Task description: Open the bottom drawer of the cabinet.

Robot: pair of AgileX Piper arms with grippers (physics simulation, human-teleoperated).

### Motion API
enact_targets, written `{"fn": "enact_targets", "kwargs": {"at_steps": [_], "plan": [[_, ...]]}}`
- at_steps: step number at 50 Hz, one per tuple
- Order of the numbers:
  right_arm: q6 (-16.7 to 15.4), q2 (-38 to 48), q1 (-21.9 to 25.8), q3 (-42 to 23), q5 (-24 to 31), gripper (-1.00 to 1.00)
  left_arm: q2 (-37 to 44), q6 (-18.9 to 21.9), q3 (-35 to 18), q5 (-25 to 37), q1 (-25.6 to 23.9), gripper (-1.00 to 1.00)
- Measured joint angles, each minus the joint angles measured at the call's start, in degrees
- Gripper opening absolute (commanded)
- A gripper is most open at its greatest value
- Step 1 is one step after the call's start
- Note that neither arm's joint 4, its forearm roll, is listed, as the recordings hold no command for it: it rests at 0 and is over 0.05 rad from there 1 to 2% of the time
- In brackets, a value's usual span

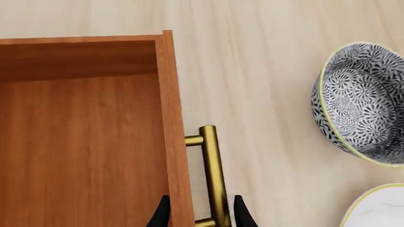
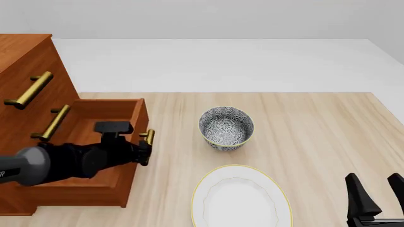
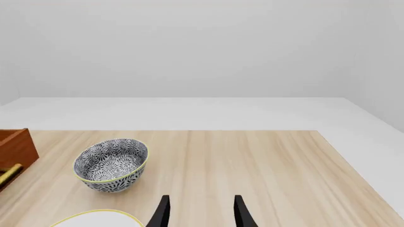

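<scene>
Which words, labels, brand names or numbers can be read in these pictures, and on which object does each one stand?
None can be read.
Cabinet, bottom drawer: plain wood, brass handles, no lettering.
Bowl: only a dark floral pattern.
Plate: plain white.
Left arm: a pale mark at the front view's edge, cut off and unreadable.

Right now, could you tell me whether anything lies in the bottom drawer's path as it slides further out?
Nothing visible blocks it. The bottom drawer is already well out, the left pincer straddling its handle; the patterned bowl and white plate lie off to the side.
</scene>
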Motion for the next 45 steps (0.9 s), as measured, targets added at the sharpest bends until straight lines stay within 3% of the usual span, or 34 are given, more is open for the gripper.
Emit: {"fn": "enact_targets", "kwargs": {"at_steps": [33,45], "plan": [[0.00,0.00,0.00,0.00,0.00,1.00,-0.06,-1.85,0.45,-1.19,-0.13,1.00],[0.00,0.00,0.00,0.00,0.00,1.00,-0.05,-1.61,-0.43,1.30,0.07,1.00]]}}
